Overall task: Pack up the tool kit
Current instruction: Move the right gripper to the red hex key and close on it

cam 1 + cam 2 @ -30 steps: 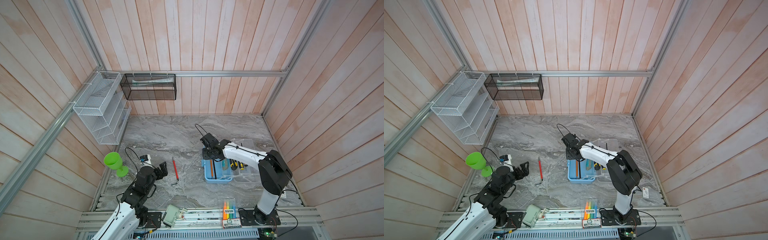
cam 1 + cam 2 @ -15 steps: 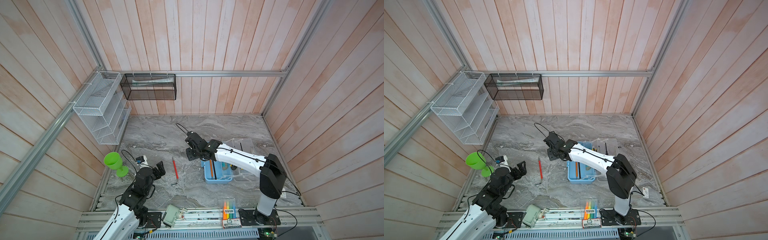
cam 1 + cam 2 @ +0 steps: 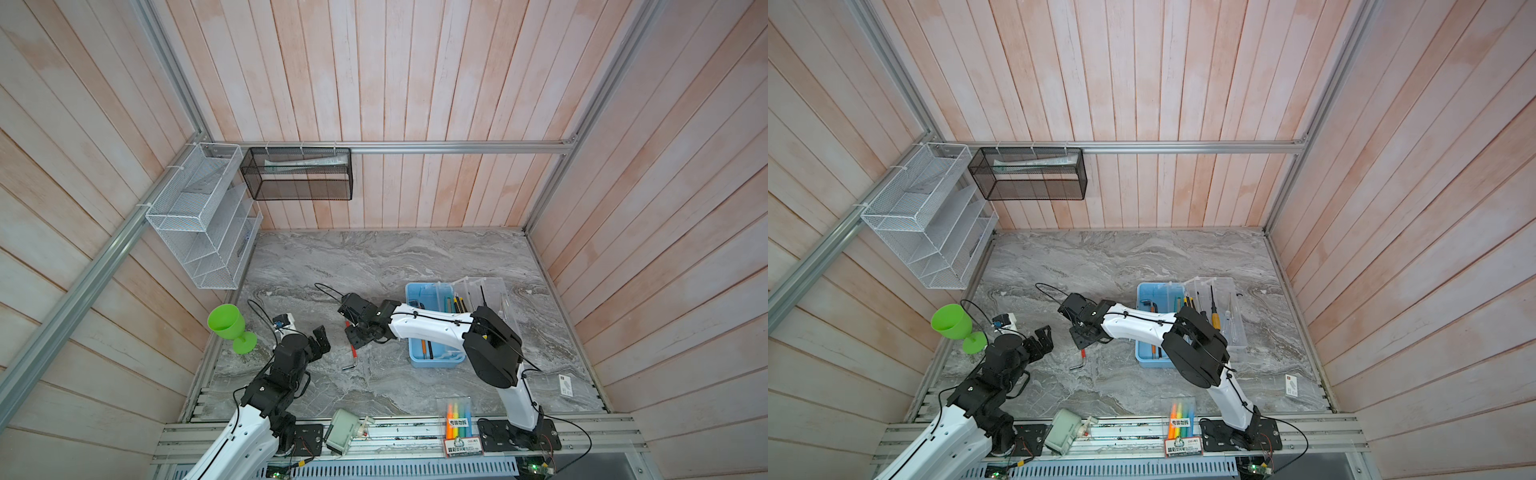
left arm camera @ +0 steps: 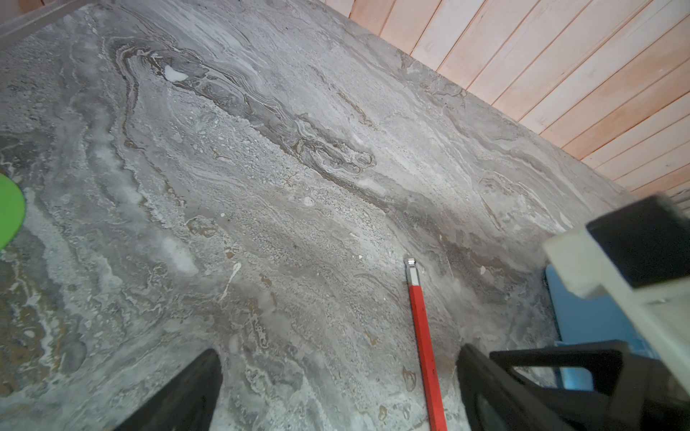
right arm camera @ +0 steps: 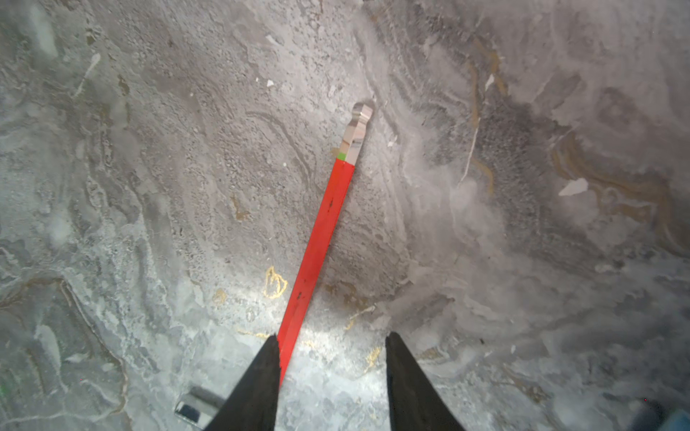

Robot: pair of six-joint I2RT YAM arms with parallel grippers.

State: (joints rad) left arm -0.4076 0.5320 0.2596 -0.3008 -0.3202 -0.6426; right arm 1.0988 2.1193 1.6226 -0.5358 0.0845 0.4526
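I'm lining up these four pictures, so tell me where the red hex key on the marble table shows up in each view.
Top views: the red hex key lies on the marble, mostly hidden under the right gripper, left of the blue case.
Left wrist: a red bar beside the case's blue corner.
Right wrist: it runs from the silver tip down beside one finger.
Shared landmark: the key's silver end.
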